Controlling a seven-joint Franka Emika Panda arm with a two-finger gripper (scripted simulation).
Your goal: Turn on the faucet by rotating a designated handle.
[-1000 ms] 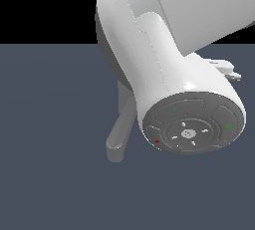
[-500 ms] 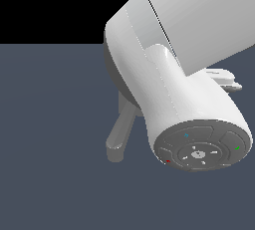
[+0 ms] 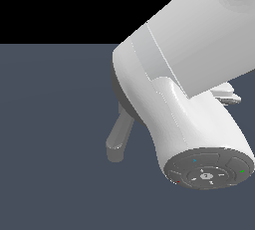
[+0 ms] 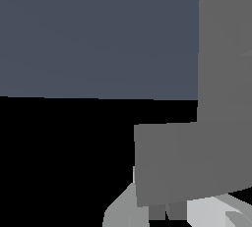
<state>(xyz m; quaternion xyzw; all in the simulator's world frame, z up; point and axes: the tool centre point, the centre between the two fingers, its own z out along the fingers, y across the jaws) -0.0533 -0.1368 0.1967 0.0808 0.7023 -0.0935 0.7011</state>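
My white arm (image 3: 189,99) fills most of the exterior view and covers much of the faucet. From behind it a thick rounded grey spout (image 3: 118,139) slopes down toward the exterior view's left. A small white part of my gripper (image 3: 226,95) sticks out past the arm on the exterior view's right; its fingertips are hidden there. In the wrist view, flat matte grey faucet surfaces (image 4: 192,162) sit very close to the camera, with pale finger shapes (image 4: 123,213) partly behind them. I cannot pick out the handle in either view.
The faucet stands on a plain dark blue-grey floor (image 3: 55,124) under a black background. The round grey end cap of an arm joint (image 3: 206,173) faces the exterior camera at the lower right.
The arm has swung lower and toward the exterior view's right, and its end cap has dropped. It covers more of the scene now. The grey spout has not moved.
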